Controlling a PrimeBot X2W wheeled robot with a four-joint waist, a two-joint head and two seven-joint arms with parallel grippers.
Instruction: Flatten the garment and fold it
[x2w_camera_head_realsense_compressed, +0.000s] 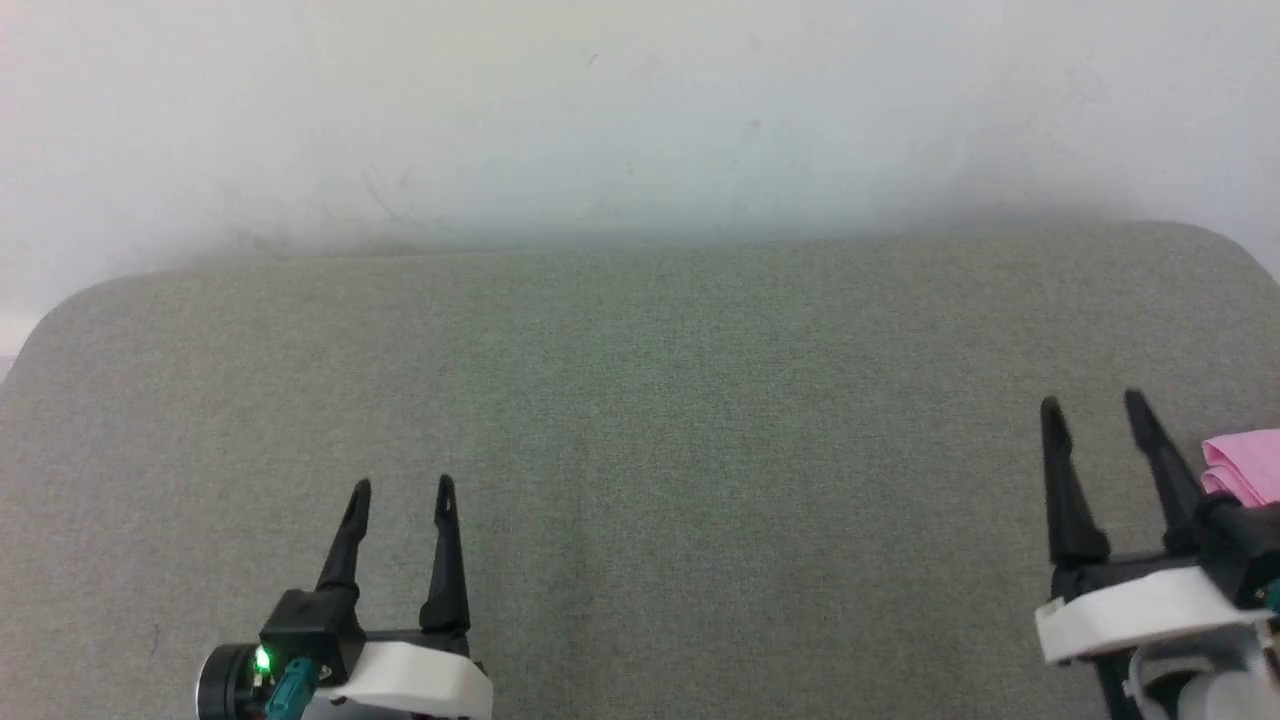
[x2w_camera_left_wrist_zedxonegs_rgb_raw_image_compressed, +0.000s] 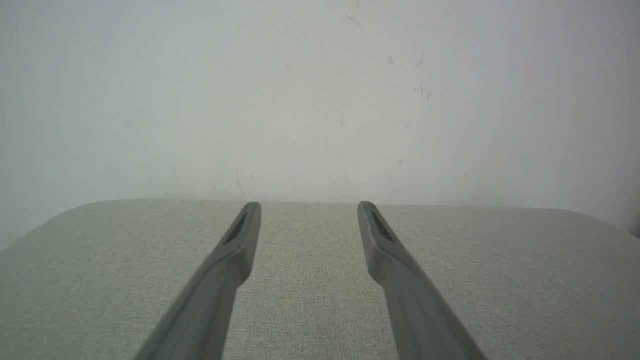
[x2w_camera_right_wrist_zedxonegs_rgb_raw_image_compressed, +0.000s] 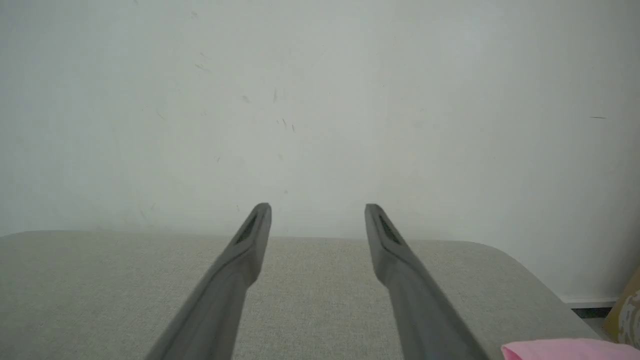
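White wall (x2w_camera_head_realsense_compressed: 640, 120) backs grey fabric-topped counter (x2w_camera_head_realsense_compressed: 640, 400); L end effector (x2w_camera_head_realsense_compressed: 403, 490) at near left and R end effector (x2w_camera_head_realsense_compressed: 1092, 402) at near right are both over counter w/ fingers spread, nothing held; pink garment (x2w_camera_head_realsense_compressed: 1245, 465), partly in frame, lies at counter's R edge, just beside R end effector.

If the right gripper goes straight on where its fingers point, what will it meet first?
Probably the plain white wall; the right gripper points over the grey fabric surface, its path free.
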